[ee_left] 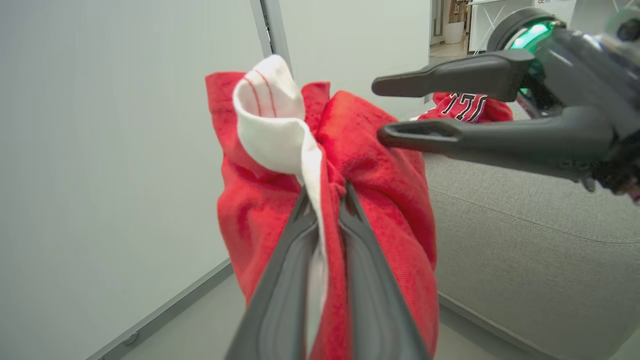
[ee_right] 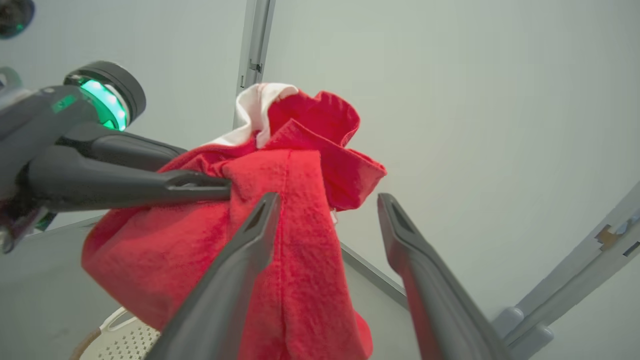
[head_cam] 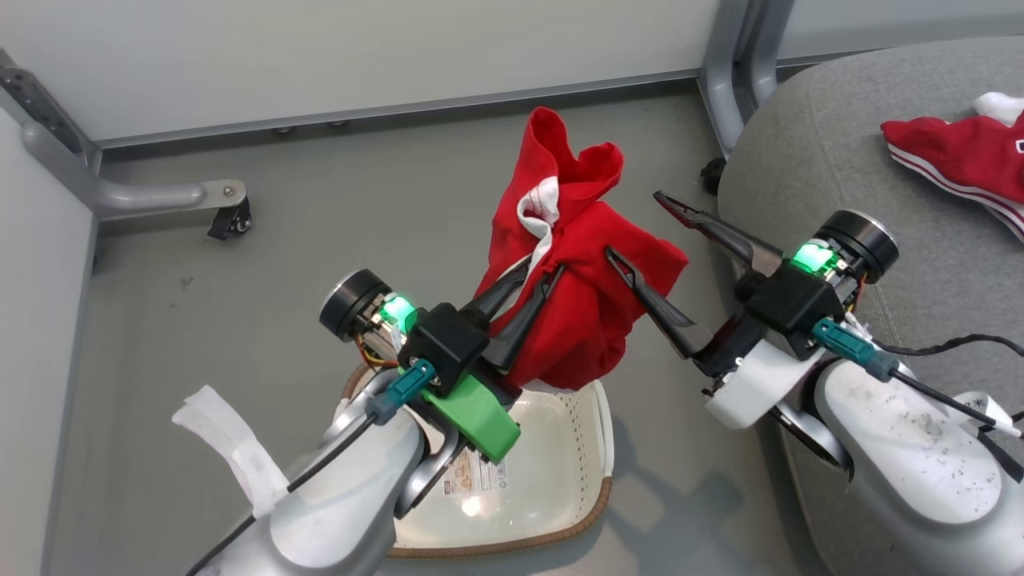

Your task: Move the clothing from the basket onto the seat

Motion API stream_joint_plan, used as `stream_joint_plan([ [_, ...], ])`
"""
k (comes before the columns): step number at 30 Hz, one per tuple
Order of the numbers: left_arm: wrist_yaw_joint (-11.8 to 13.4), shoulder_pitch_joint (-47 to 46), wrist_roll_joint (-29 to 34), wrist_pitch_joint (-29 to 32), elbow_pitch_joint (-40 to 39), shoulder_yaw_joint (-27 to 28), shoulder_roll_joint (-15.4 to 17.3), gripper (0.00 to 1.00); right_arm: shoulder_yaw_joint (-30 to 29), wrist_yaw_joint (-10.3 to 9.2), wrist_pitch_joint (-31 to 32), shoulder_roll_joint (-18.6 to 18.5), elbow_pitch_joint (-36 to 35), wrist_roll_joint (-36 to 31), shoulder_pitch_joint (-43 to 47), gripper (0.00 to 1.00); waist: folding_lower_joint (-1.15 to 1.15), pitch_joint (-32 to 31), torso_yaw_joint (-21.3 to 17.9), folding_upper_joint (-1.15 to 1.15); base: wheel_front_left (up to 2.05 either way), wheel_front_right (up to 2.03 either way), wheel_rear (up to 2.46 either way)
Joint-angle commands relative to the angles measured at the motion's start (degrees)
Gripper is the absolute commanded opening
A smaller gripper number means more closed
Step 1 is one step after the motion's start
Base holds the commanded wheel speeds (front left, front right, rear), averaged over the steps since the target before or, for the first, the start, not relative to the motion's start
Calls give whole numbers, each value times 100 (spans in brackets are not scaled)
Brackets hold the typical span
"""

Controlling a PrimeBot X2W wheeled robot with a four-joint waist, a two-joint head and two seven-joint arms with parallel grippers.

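bright, even, soft light fills all three views; a small white glare spot sits on the glossy bottom of the basket, and faint soft shadows fall on the floor to its right. in the left wrist view the near fingers and the right edge look blurred.

A grey floor runs to a pale wall, with a grey rail along the wall's foot. A white panel stands at the left. From that corner a curved grey tube reaches out to a flat plate with a screw, and a black caster sits just under the plate. A slotted bracket slants above the tube. At the upper right a grey post comes down to the floor, with a small black foot beside it. A faint smudge marks the floor.
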Motion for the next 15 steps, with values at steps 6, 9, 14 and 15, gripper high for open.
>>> stream_joint_plan([
  [6,-52,-136,86,-25,-43,-94,-50,0,752,-6,184,-403,273,770,-351,100,0,26,84,43,0,0,0],
  [9,-46,-167,86,-27,-54,-91,-44,0,1083,-6,169,-508,335,1097,-384,100,0,20,94,43,0,0,0],
  [14,-75,-200,132,-28,-184,-169,-77,0,1371,-6,54,-519,457,1299,-473,100,0,44,90,43,0,0,0],
  [15,-84,-196,136,-29,-221,-200,-86,0,1423,-6,28,-489,491,1325,-503,100,0,48,90,43,0,0,0],
])
